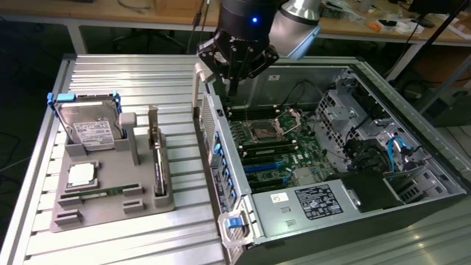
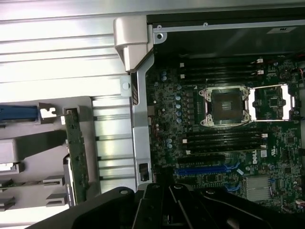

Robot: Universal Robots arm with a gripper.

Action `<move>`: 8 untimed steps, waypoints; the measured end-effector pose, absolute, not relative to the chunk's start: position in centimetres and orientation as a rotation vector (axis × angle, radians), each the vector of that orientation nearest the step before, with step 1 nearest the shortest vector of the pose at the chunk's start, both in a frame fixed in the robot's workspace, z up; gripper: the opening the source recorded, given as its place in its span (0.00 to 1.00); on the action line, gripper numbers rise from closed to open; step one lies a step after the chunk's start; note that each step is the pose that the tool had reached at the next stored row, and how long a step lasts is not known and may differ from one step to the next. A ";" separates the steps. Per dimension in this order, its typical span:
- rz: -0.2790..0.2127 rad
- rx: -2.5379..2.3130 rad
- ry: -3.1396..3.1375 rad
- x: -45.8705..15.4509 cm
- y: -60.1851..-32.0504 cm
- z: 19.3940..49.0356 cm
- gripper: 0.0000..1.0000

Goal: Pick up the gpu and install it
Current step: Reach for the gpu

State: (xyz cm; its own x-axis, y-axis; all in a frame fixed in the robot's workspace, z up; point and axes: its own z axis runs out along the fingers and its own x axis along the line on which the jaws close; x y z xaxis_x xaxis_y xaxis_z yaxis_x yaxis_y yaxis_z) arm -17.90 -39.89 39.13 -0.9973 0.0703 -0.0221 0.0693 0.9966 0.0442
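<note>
The ribbed aluminium work table [image 1: 132, 72] spans the exterior view's left and centre. On it, filling the exterior view's right half, lies the open dark-grey steel computer case [image 1: 215, 127]; its green motherboard [image 1: 276, 146] is exposed, with the square silver processor socket [image 1: 263, 131] near the centre of the frame. The wrist view looks straight down on the same board [image 2: 214, 157] and socket [image 2: 224, 106], beside the case wall [image 2: 140, 138].

The flat grey plastic parts tray [image 1: 110, 207] sits at the lower left of the exterior view, well apart from the case opening.

The black robot gripper [image 1: 230, 83] hangs at the upper centre of the exterior view, over the rim of the case; its fingers are closed together and grasp nothing. The wrist view shows its dark body [image 2: 164, 205].

The gpu [image 1: 156, 160] — a green circuit card with a silver end bracket — stands on edge in a slot on the tray's right side, untouched; the wrist view shows its green edge [image 2: 77, 152].

The silver hard drive with white label [image 1: 92, 130] rests at the tray's upper end; below it lie the square silver processor chip [image 1: 81, 175] and the narrow green RAM stick [image 1: 99, 193].
</note>
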 end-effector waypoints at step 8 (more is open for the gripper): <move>0.068 0.105 3.116 -18.8 -39.9 39.1 0.11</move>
State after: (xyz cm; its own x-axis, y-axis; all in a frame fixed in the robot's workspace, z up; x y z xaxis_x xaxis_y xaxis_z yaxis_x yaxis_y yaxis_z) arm -18.81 -39.89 39.12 -0.9974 0.0681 -0.0219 0.0671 0.9968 0.0442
